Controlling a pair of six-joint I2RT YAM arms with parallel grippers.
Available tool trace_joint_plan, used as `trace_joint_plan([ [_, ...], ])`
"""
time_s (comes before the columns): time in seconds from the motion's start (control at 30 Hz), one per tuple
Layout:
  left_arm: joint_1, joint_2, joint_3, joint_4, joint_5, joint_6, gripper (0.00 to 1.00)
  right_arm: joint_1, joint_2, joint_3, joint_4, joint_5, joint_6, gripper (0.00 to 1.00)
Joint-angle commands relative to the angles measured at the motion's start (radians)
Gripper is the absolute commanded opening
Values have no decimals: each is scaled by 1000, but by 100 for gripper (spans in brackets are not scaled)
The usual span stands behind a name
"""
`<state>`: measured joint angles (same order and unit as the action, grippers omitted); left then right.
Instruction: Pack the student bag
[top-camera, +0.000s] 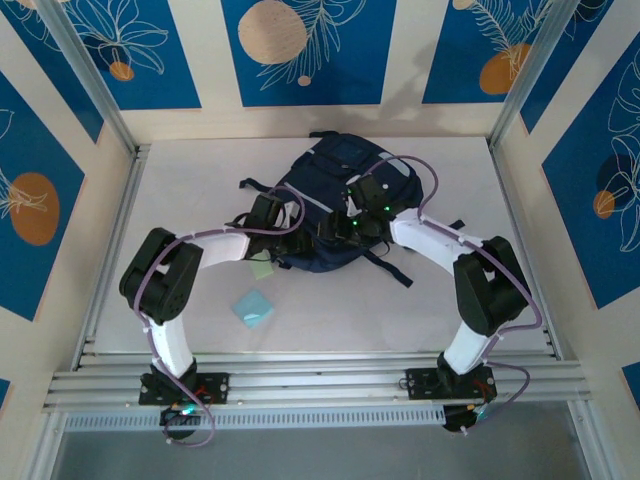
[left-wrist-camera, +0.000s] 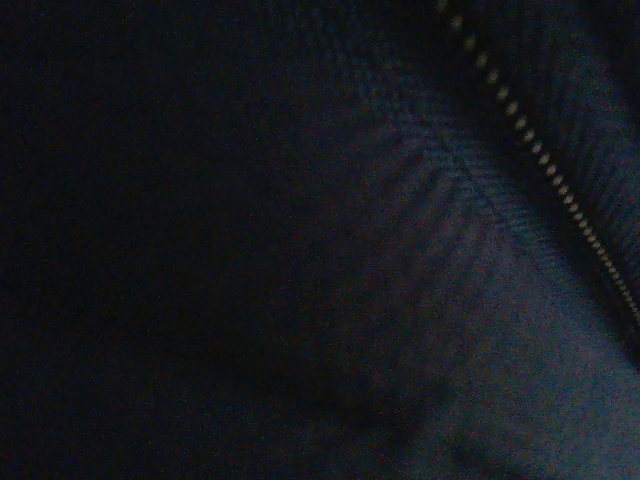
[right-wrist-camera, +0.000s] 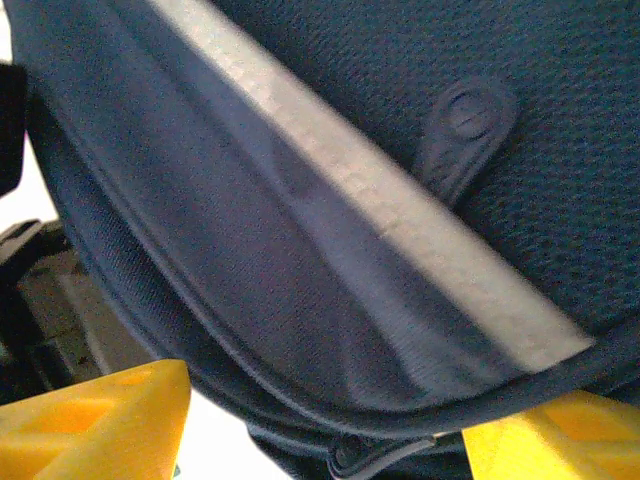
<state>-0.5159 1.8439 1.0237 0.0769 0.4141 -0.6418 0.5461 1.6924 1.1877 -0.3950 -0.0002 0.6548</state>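
One bag (top-camera: 335, 185), a rounded pack of dark navy woven cloth, lies in the middle of the pale, flat bench (top-camera: 190, 190), with thin black straps (top-camera: 392, 268) trailing from its near side. The left end effector (top-camera: 272, 212) is at the bag's left part; its wrist view shows dim navy weave and one row of small pale zip teeth (left-wrist-camera: 545, 160), and I cannot tell whether it is clenched or released. The right end effector (right-wrist-camera: 320, 435) is released over the bag, its two yellow plastic fingers (right-wrist-camera: 95, 420) spread wide beneath a curved seam. Above them run one smooth pale grey stripe (right-wrist-camera: 370, 190) and one rubbery oval zip pull (right-wrist-camera: 462, 130) on mesh-textured cloth. Two thin squares lie on the bench near the bag, one pale green (top-camera: 262, 268) and one light blue (top-camera: 253, 307).
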Motion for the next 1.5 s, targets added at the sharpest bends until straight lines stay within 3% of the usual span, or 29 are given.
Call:
trace_joint_plan([
  [0.0, -38, 15, 37, 70, 48, -7, 24, 29, -39, 29, -31, -67, -30, 70],
  [0.23, -25, -15, 41, 19, 42, 18, 32, -31, -88, 27, -102, -1, -98, 71],
  [0.53, -16, -158, 72, -303, -62, 243, 51, -162, -122, -10, -15, -38, 43, 65],
  [0.77, -31, -249, 86, -418, -106, 279, 55, -186, -47, -37, 70, -71, 204, 62],
  [1.07, -124, -286, 156, -391, -171, 315, 56, -167, 41, -31, 109, -74, 276, 61],
  [1.13, -144, -278, 167, -374, -172, 328, 57, -167, 50, -31, 134, -91, 290, 46],
  [1.2, -159, -260, 177, -351, -157, 341, 57, -170, 49, -34, 161, -116, 302, 19],
  [1.27, -169, -238, 196, -348, -151, 350, 57, -173, 34, -36, 182, -131, 310, 0],
  [1.47, -184, -165, 236, -332, -174, 393, 59, -191, -22, -40, 188, -155, 332, 0],
])
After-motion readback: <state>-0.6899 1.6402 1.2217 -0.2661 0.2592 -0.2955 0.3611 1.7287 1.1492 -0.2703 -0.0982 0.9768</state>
